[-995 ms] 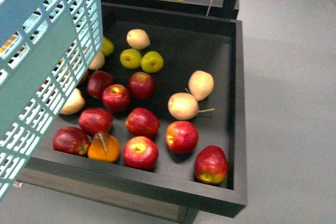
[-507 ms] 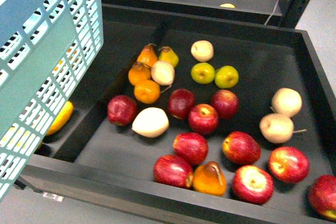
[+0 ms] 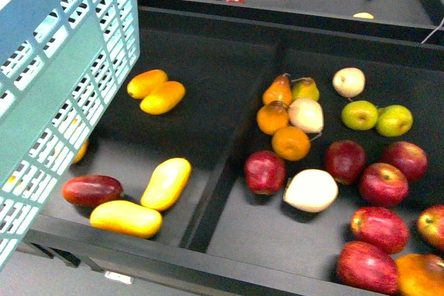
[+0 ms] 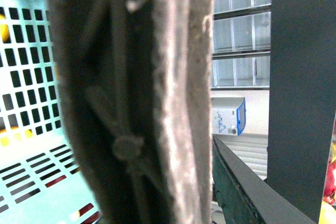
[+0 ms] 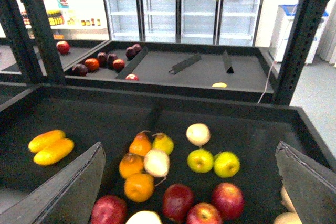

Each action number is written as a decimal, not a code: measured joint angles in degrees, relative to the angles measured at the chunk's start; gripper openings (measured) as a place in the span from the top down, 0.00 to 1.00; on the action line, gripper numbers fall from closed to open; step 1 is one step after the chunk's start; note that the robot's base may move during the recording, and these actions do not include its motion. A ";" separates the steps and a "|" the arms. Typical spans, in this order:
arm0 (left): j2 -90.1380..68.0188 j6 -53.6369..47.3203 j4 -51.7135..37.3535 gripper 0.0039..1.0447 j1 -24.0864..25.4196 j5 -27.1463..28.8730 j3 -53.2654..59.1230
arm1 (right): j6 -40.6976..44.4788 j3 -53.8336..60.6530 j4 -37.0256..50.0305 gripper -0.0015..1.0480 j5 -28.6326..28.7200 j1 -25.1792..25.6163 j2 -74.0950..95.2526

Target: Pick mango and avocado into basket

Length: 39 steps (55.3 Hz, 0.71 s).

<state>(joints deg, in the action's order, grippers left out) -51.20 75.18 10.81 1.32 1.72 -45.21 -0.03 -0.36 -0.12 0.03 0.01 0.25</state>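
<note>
With the view swinging left, the mango is now showing in the tray's left compartment beside the raised basket, so picking is becoming possible; the right gripper is hanging with jaws spread, while the left gripper's jaws I cannot tell.

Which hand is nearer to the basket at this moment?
Left. The basket and its handle fill the left wrist view, so that hand, itself unseen, is right at it. The right hand is open over the fruit bin, apart from it.
</note>
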 joint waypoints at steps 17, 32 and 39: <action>0.09 -0.02 0.02 0.75 0.02 0.28 -0.02 | 0.00 0.00 -0.04 0.07 -0.02 0.00 0.02; 0.09 0.07 0.00 0.75 0.02 0.07 -0.02 | 0.00 0.00 -0.04 0.07 0.00 0.00 0.00; 0.02 -0.04 -0.02 0.75 0.02 0.33 -0.07 | 0.00 0.00 -0.02 0.07 0.00 0.00 0.00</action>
<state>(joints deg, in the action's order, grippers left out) -51.18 75.13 10.79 1.34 2.04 -45.28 -0.03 -0.36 -0.14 0.03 0.01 0.25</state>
